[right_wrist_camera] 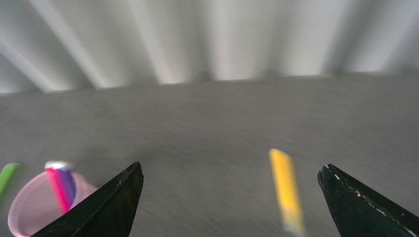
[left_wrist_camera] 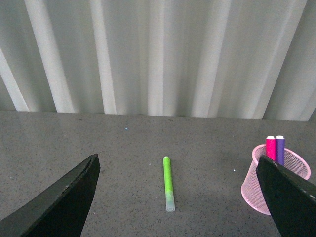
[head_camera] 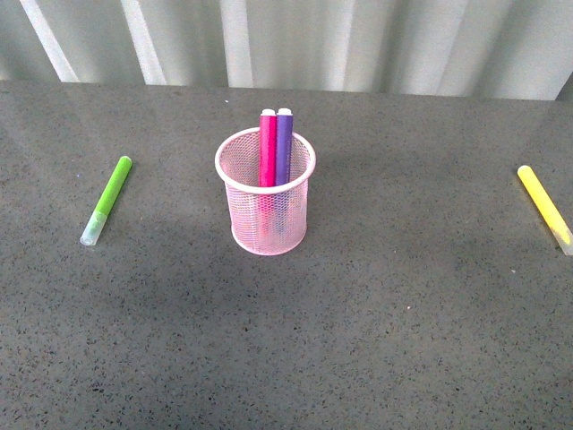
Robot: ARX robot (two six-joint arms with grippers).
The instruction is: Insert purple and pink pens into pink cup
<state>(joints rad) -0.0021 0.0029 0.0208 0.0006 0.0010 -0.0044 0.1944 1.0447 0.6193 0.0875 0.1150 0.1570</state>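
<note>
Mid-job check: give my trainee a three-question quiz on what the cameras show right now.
1. True or false: both pens in the pink cup stand with their white ends up.
2. Which pen lies on the robot's right: A) green B) yellow C) purple?
3. What does the left gripper hold?

Key:
1. True; the pink pen and purple pen lean together against the rim.
2. B, the yellow pen; the green pen lies left.
3. Nothing; its fingers are spread apart.
</note>
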